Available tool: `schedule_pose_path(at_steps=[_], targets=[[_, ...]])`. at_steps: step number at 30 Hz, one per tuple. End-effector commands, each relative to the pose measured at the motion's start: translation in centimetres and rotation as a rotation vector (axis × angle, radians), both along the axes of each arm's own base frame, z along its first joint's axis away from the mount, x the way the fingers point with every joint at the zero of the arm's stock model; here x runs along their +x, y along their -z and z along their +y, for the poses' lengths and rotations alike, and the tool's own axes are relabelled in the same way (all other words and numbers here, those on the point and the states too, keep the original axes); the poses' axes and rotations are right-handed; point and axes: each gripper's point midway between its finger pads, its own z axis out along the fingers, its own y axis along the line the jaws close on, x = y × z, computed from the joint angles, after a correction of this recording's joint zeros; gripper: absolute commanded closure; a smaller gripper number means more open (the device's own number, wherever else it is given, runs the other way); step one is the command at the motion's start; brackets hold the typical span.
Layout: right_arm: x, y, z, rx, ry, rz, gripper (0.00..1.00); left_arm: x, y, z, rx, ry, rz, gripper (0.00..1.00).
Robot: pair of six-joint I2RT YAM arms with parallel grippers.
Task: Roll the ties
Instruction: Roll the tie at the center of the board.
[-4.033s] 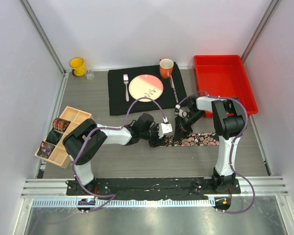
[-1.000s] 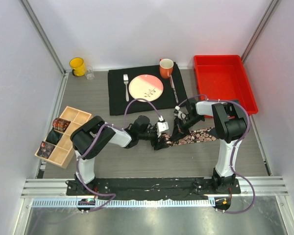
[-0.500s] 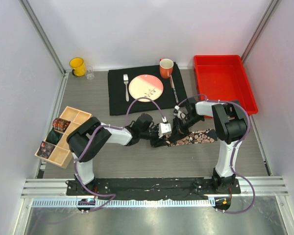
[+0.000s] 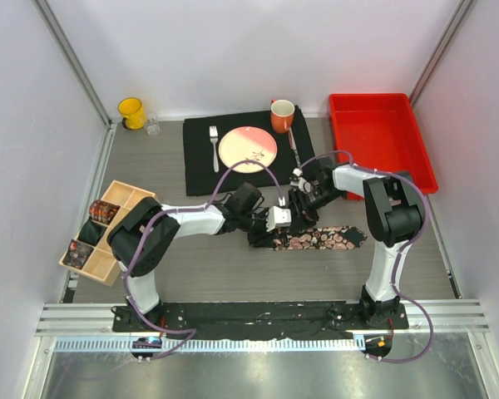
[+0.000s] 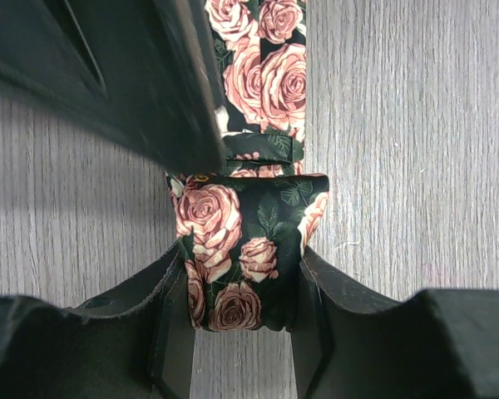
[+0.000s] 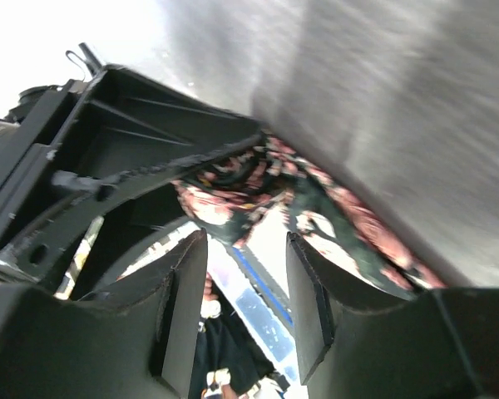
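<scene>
A black tie with pink roses (image 4: 320, 238) lies as a strip on the grey table. Its left end is rolled into a small coil (image 5: 241, 249). My left gripper (image 4: 272, 238) is shut on that coil, one finger (image 5: 170, 287) on each side; in the left wrist view the gripper (image 5: 241, 287) holds it against the table, and the flat strip (image 5: 266, 58) runs away from it. My right gripper (image 4: 296, 209) hovers just above and behind the coil, open and empty. In the right wrist view this gripper (image 6: 245, 283) has the tie (image 6: 258, 187) beyond its fingertips.
A wooden divided box (image 4: 121, 199) at the left holds several rolled ties (image 4: 102, 211). A black placemat (image 4: 201, 170) at the back carries a plate (image 4: 248, 148), fork, knife and orange mug (image 4: 282, 115). A red bin (image 4: 381, 137) stands at the back right, a yellow mug (image 4: 131, 111) at the back left.
My right gripper has lifted off the tie and moved back. The left gripper has turned with the coil, and the free strip now lies level.
</scene>
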Motion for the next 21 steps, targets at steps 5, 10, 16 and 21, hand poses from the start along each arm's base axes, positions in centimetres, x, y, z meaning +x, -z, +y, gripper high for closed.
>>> schedule_pose_path(at_steps=[5, 10, 16, 21], targets=[[-0.6, -0.7, 2.4, 0.049, -0.059, -0.010, 0.52, -1.4, 3.7, 3.0, 0.178, -0.040, 0.106, 0.84], [-0.8, 1.6, 1.7, -0.009, -0.111, -0.007, 0.74, -1.3, 3.6, 3.1, 0.179, -0.041, 0.107, 0.79], [-1.1, 3.4, 0.2, -0.083, -0.159, -0.027, 0.99, -1.7, 3.2, 2.9, 0.149, -0.049, 0.142, 0.58], [-0.9, 5.4, -1.7, -0.178, -0.154, -0.052, 0.99, -1.4, 1.0, 1.7, 0.014, -0.065, 0.152, 0.37]])
